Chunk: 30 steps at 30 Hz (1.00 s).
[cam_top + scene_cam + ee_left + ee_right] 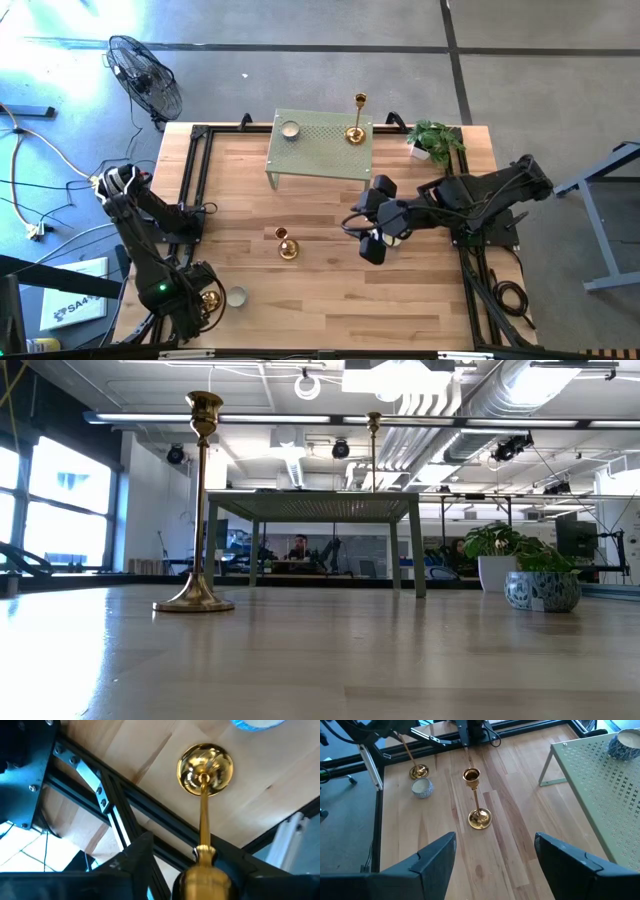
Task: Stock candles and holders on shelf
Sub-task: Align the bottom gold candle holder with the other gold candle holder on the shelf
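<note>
A wooden table (330, 290) is seen from above, with a pale green shelf (320, 165) at twelve o'clock. On the shelf top, one small round candle (291, 129) sits at its ten o'clock corner, and a tall gold candlestick (356, 133) stands upright at its two o'clock corner. A potted plant (434, 140) stands on the table just beside the shelf, at three o'clock from it. Near the table's middle a second gold candlestick (288, 247) stands alone and upright. At the table's eight o'clock corner, the left gripper (202, 870) has its dark fingers on either side of the upper stem of a third gold candlestick (205, 767), whose round base rests on the wood next to the black frame rail; whether the fingers already press the stem cannot be told. A second small candle (236, 296) lies on the table just beside that base, at three o'clock from it. The right gripper (495, 857) hovers above the table at about two o'clock from the centre, its fingers spread apart and holding nothing.
</note>
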{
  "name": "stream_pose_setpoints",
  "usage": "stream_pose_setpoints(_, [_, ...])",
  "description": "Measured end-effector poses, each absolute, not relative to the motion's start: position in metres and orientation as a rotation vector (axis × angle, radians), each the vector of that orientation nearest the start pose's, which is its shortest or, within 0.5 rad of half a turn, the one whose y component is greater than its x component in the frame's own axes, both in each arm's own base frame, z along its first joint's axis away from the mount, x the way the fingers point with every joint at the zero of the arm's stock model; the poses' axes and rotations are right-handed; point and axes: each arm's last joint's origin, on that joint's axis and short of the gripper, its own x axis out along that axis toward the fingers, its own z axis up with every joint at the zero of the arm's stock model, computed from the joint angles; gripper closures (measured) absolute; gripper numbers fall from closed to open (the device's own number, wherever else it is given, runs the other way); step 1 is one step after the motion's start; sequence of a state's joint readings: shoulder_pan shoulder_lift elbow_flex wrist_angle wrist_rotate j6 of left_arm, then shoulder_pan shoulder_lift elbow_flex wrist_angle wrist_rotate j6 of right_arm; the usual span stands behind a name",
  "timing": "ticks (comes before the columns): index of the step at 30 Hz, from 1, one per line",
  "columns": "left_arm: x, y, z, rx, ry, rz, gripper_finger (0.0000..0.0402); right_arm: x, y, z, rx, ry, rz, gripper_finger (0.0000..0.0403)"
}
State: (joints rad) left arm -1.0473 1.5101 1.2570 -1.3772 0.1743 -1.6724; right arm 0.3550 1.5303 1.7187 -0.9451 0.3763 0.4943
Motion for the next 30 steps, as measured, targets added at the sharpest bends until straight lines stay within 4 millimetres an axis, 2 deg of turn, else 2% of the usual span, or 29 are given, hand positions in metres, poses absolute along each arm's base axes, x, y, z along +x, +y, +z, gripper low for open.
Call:
stream_pose_setpoints(8, [0.123,-0.221,0.267,-0.498,1.666,0.511,0.0323,0.292,0.097,0.407,0.199,0.676,-0.201,0.0139])
stream_pose_setpoints(20, [0.125,-0.222,0.270,-0.519,1.613,0.484,0.0317,0.292,0.097,0.407,0.199,0.676,-0.201,0.0139])
stream_pose_setpoints(23, [0.126,-0.221,0.278,-0.524,1.566,0.474,0.0331,0.292,0.097,0.407,0.199,0.675,-0.201,0.0139])
stream_pose_setpoints(30, [0.124,-0.213,0.307,-0.534,1.464,0.480,0.0331,0.292,0.097,0.407,0.198,0.676,-0.200,0.0139])
